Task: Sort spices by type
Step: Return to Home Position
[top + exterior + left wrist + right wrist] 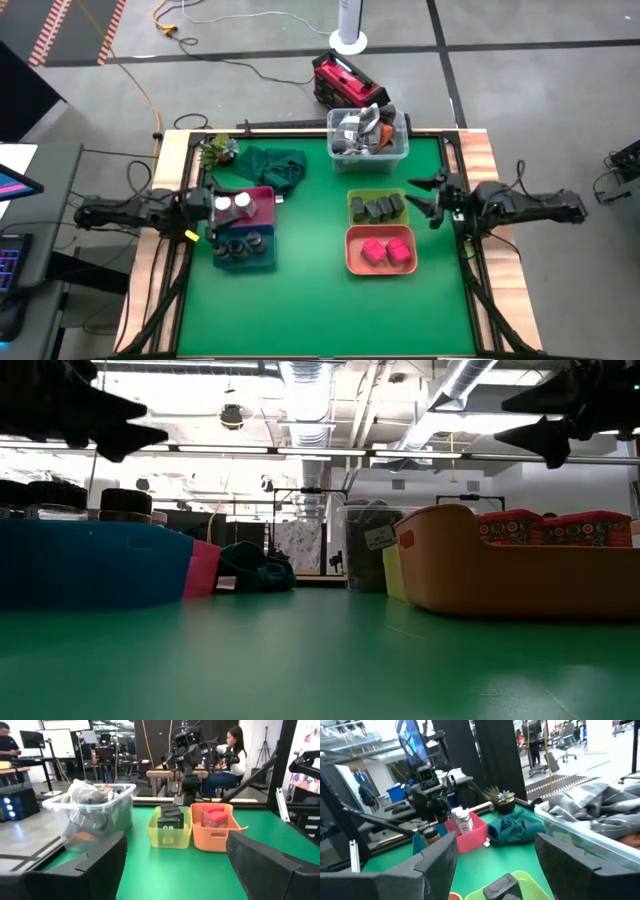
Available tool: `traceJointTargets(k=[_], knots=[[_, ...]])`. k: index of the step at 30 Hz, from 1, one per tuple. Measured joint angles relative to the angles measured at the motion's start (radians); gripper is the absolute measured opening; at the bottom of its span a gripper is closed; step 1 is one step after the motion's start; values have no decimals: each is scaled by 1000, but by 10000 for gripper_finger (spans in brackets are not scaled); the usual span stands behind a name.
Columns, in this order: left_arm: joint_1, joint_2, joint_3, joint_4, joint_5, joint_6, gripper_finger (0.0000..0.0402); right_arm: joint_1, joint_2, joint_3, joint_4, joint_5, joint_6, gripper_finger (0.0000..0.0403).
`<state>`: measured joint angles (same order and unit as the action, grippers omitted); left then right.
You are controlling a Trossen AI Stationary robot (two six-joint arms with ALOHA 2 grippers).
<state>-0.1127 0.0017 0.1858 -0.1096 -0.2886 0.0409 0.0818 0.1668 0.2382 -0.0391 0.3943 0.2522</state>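
1. We see the left gripper (pixel 208 207) at the table's left side, by the pink rectangular plastic tray (pixel 266 192), its fingers spread wide and empty.
2. The right gripper (pixel 424 196) sits at the right side, near the yellow-green plastic tray (pixel 352 200), fingers parted and holding nothing.
3. We find the round white-topped jars (pixel 233 204) in the pink tray and the round dark grey jars (pixel 243 245) in the adjoining blue plastic tray (pixel 268 262).
4. The dark grey rectangular blocks (pixel 378 208) fill the yellow-green tray, and the bright pink cubes (pixel 385 251) fill the orange plastic tray (pixel 350 262).

Low view: I see only tops of dark jars (pixel 125 501) over the blue bin (pixel 90 565) wall; orange bin (pixel 500 575) hides lower halves of pink cubes (pixel 510 528). Right wrist: yellow tray (pixel 527 879) cut off at edge.
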Motion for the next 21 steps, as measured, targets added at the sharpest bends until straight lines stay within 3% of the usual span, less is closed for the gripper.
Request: traceJointTargets(k=[7,15,21], knots=[[0,3,-150,193,3,6,325,0,-167,0,-147,56,3,289],[0,3,-173,240,-3,10,325,7,-155,1,-202,79,44,289],[0,4,-174,196,-4,-100,325,18,-154,1,-254,78,46,289]])
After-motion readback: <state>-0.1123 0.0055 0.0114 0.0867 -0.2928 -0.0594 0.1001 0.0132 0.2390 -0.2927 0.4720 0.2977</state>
